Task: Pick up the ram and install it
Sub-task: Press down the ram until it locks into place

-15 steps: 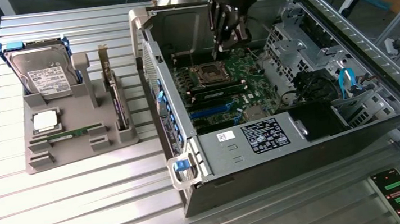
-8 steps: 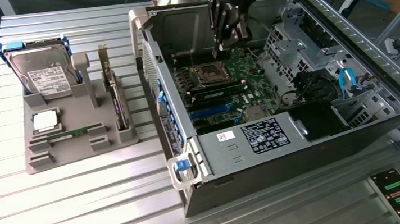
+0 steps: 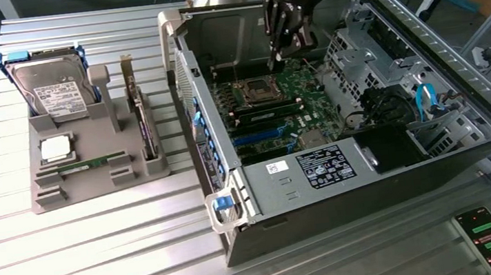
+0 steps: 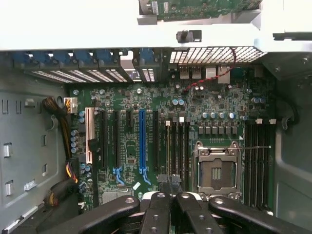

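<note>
Item one, nearest the wrist camera: the gripper [image 4: 170,195], fingers pressed together and holding nothing we can see, hanging over the motherboard [image 4: 161,126] inside the open computer case [image 3: 323,163]. We judge it is poised above the memory slots [image 4: 178,146] beside the empty processor socket [image 4: 217,168].

Item two, farther off, at nine o'clock from the case in the exterior view: a grey parts holder [image 3: 94,189] on the slatted table [image 3: 102,265]. Its slots keep each part separate and reachable. Contents: the ram [image 3: 82,165] lying flat in a front groove, not yet picked up; a square silver chip [image 3: 55,149]; a hard drive [image 3: 57,96] propped at twelve o'clock; an expansion card [image 3: 142,121] on edge.
</note>
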`<state>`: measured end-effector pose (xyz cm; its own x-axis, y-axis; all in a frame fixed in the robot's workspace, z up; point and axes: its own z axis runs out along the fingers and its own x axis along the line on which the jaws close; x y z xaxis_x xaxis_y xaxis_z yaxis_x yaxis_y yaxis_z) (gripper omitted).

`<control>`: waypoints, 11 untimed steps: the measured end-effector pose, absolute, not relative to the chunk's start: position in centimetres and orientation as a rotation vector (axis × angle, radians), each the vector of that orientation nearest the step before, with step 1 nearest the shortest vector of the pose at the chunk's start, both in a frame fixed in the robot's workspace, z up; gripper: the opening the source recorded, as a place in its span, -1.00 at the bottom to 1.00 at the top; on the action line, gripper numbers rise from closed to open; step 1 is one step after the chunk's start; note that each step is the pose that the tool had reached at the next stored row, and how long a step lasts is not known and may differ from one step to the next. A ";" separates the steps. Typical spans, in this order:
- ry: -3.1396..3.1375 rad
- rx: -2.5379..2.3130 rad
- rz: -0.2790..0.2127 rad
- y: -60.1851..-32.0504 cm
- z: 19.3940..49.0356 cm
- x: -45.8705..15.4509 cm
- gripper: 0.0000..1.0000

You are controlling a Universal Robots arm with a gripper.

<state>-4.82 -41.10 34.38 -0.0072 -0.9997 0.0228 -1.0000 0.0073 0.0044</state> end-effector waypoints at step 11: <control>-2.216 2.200 0.020 -41.1 34.4 -1.7 -0.80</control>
<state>-1.69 -41.10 34.39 -0.0072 -0.9997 0.0229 -1.0000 0.0073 0.0044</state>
